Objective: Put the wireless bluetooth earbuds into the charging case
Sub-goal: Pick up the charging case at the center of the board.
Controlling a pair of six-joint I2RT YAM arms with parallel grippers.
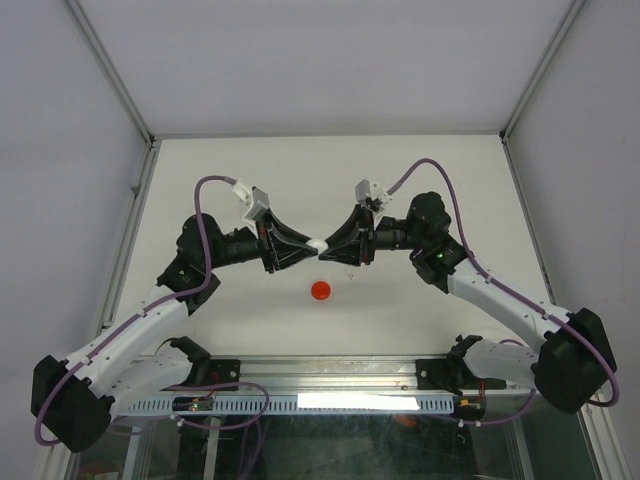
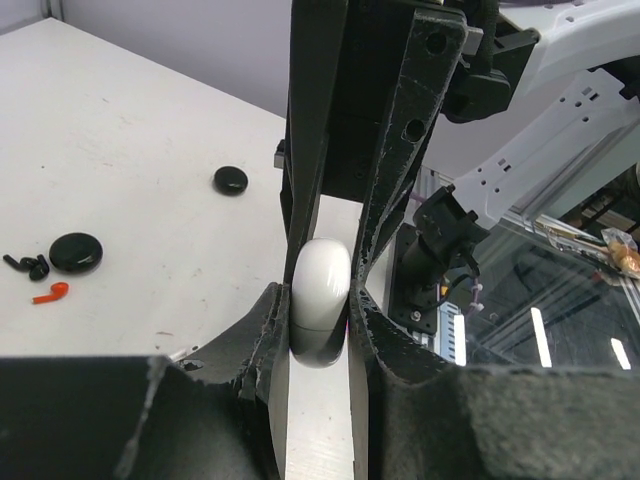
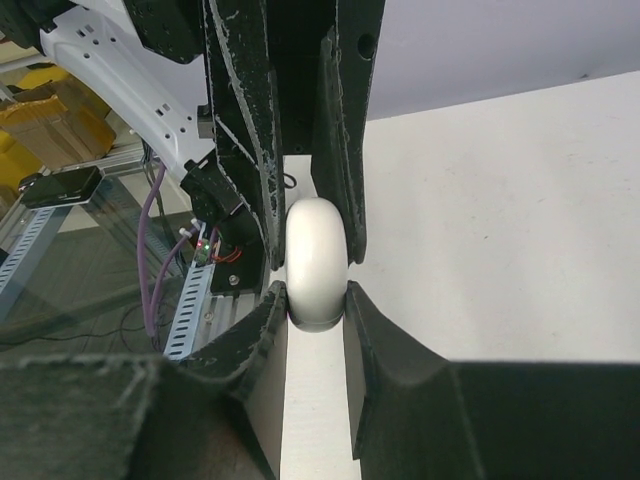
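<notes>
A white rounded charging case (image 1: 318,245) hangs above the table's middle, pinched from both sides. My left gripper (image 1: 306,243) comes in from the left and is shut on it; in the left wrist view the case (image 2: 320,295) sits between both pads. My right gripper (image 1: 331,246) faces it from the right, also shut on the case (image 3: 317,262). The case's lid is down, with a seam showing. On the table in the left wrist view lie black earbuds (image 2: 30,266) and a red earbud (image 2: 52,293), far from both grippers.
A red round puck (image 1: 321,290) lies on the table just in front of the grippers. Two black round pucks (image 2: 76,252) (image 2: 230,180) rest near the earbuds. Metal frame posts and white walls border the table.
</notes>
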